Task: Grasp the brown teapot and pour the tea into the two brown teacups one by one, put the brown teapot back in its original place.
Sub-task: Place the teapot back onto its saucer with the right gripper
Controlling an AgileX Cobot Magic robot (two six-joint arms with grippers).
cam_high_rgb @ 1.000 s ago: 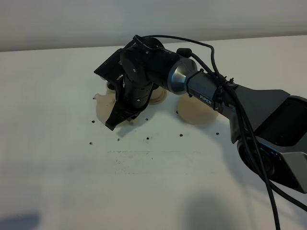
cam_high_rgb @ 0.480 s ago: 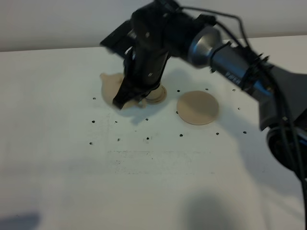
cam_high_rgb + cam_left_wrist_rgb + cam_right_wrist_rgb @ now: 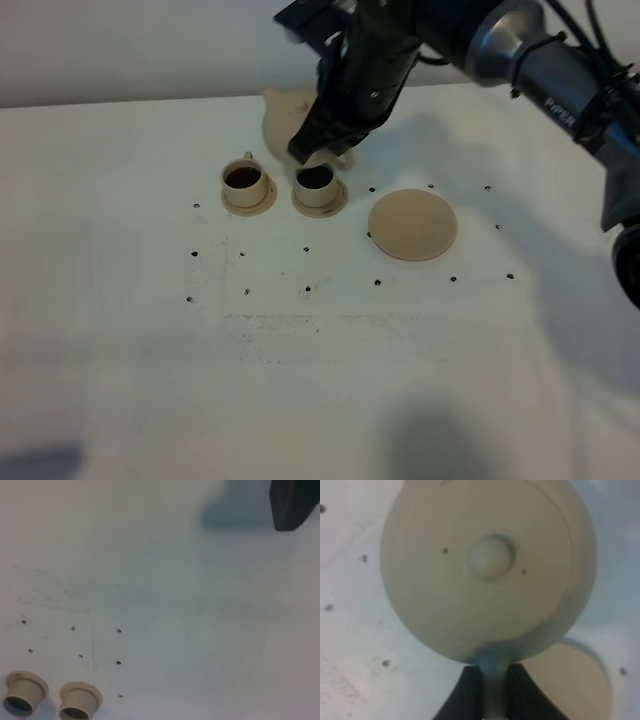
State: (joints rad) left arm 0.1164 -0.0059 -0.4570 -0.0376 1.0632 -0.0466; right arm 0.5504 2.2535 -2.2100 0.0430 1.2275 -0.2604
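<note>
My right gripper is shut on the loop handle of the brown teapot and holds it in the air behind the two brown teacups. The right wrist view shows the teapot from above, upright, lid knob in the middle, with the fingers clamped on its handle. The left cup and the right cup stand on small saucers and hold dark tea. They also show in the left wrist view. The wide tan saucer disc lies bare to the right of the cups, and below the teapot.
Small dark specks dot the white table around the cups and disc. The right arm stretches in from the right rear. A dark object shows at one corner of the left wrist view. The left arm is out of view.
The right arm has risen and swung back and to the right with the teapot, away from the cups. Both cups, hidden before, now show with dark tea in them.
</note>
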